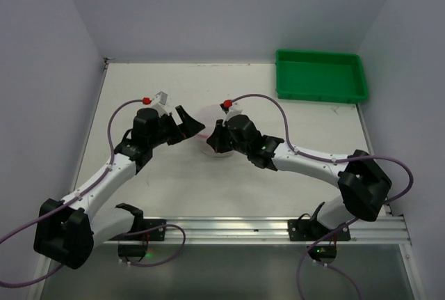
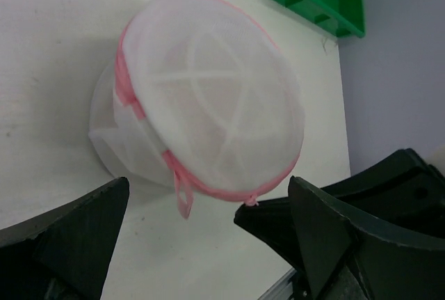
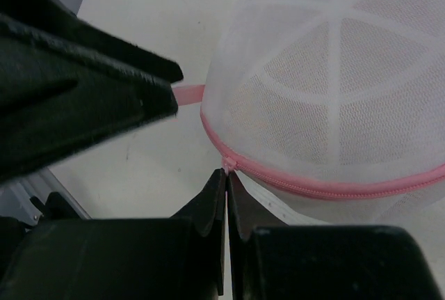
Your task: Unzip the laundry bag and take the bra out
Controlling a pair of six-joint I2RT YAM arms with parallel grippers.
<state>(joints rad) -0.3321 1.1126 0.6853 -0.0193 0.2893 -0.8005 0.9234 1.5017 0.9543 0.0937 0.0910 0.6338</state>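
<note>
The laundry bag [image 1: 206, 127] is a round white mesh pouch with pink zipper trim, lying on the table between my two grippers. It fills the left wrist view [image 2: 208, 91] and the right wrist view [image 3: 334, 84]. My right gripper [image 3: 227, 173] is shut on the small pink zipper pull [image 3: 227, 166] at the bag's rim; it also shows in the top view [image 1: 216, 135]. My left gripper [image 2: 208, 182] is open, its fingers [image 2: 76, 237] either side of the bag's near edge, above a pink loop tab [image 2: 182, 199]. The zipper looks closed. The bra is hidden inside the mesh.
A green tray [image 1: 321, 96] stands at the back right of the table, also in the left wrist view [image 2: 306, 8]. An aluminium rail [image 1: 278, 229] runs along the near edge by the arm bases. White walls close in the left, back and right sides.
</note>
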